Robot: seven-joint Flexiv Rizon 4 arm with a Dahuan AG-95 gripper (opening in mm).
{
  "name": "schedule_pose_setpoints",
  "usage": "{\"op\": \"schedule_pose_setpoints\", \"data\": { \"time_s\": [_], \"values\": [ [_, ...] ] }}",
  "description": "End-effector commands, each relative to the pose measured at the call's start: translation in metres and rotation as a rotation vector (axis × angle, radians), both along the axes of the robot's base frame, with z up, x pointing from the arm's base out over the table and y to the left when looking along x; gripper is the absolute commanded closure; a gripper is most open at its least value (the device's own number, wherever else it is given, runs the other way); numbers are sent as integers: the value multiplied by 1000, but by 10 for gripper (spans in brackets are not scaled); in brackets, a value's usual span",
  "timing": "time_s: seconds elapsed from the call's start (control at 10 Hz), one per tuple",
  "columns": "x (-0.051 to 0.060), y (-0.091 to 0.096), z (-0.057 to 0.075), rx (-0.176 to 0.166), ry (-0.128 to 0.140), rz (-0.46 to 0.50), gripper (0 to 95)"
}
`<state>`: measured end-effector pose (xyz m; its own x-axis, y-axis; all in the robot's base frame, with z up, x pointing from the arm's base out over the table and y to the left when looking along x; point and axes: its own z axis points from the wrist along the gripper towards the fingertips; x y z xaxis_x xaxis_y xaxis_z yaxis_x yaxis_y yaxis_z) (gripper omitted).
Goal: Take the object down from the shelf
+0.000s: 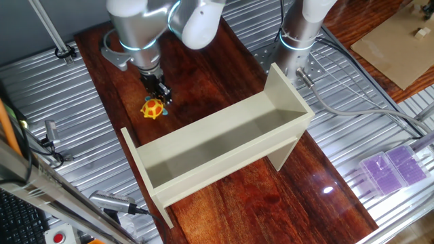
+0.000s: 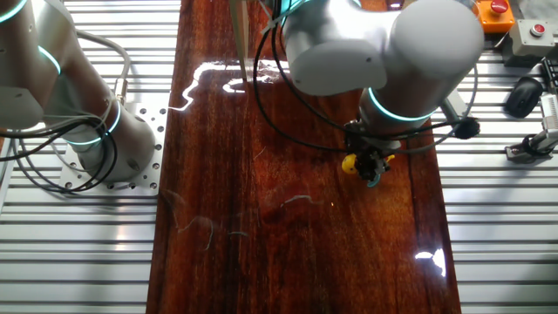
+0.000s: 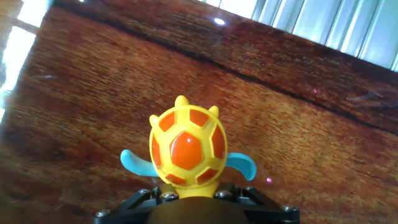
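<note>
The toy turtle (image 1: 154,108) has a yellow and orange-red shell and blue flippers. It sits at my fingertips, low over the wooden table and behind the shelf, near its left end. My gripper (image 1: 157,91) is shut on it from above. In the hand view the turtle's shell (image 3: 186,146) faces the camera and its lower end is tucked into my gripper (image 3: 189,202). The turtle also shows in the other fixed view (image 2: 351,163) under my gripper (image 2: 373,166). The beige trough shelf (image 1: 224,129) stands across the table with nothing in it.
A second robot arm's base (image 1: 298,41) stands behind the shelf's far end panel. The dark wooden tabletop (image 1: 285,203) is flanked by ribbed metal surfaces (image 1: 380,115). Purple boxes (image 1: 393,169) lie at the right, tools (image 1: 115,203) at the left front.
</note>
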<state>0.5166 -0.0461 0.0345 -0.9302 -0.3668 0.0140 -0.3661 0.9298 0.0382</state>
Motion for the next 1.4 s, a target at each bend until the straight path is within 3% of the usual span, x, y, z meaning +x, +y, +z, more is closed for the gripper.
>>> {"op": "schedule_pose_setpoints", "data": {
  "time_s": [0.1, 1.2, 1.3, 1.4],
  "values": [
    [-2, 4, -2, 0, 4, -8, 950],
    [-5, 5, -12, 0, -3, -7, 950],
    [-5, 5, -12, 1, -5, -3, 760],
    [-5, 5, -13, 2, -7, -1, 760]
  ]
}}
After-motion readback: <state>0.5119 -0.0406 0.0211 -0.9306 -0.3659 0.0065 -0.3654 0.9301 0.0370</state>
